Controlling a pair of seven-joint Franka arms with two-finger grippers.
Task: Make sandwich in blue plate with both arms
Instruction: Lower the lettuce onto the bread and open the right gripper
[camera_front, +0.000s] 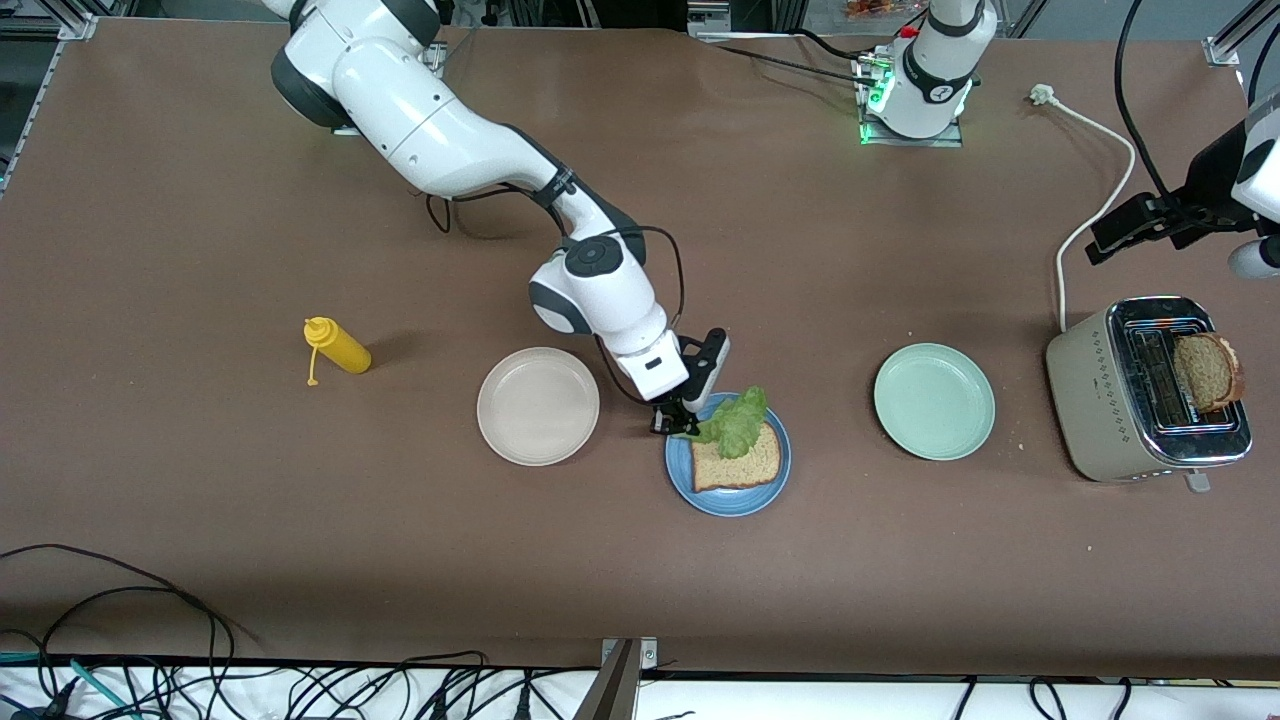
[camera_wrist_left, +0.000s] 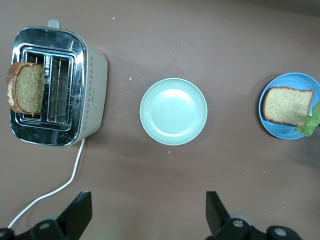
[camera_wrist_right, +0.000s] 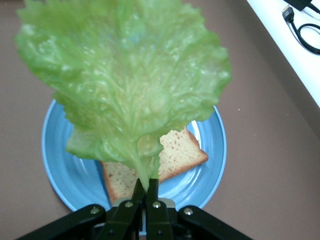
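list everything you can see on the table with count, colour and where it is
blue plate: one, blue, mid-table
bread slice: one, brown, lying on the blue plate
lettuce leaf: one, green, held over the bread slice
beige plate: one, beside the blue plate, toward the right arm's end
green plate: one, pale green, between blue plate and toaster
toaster: one, beige and chrome, at the left arm's end
second bread slice: one, brown, standing in a toaster slot
mustard bottle: one, yellow, standing toward the right arm's end
right pincer: shut on the lettuce leaf
left pincer: open, above the table near the toaster
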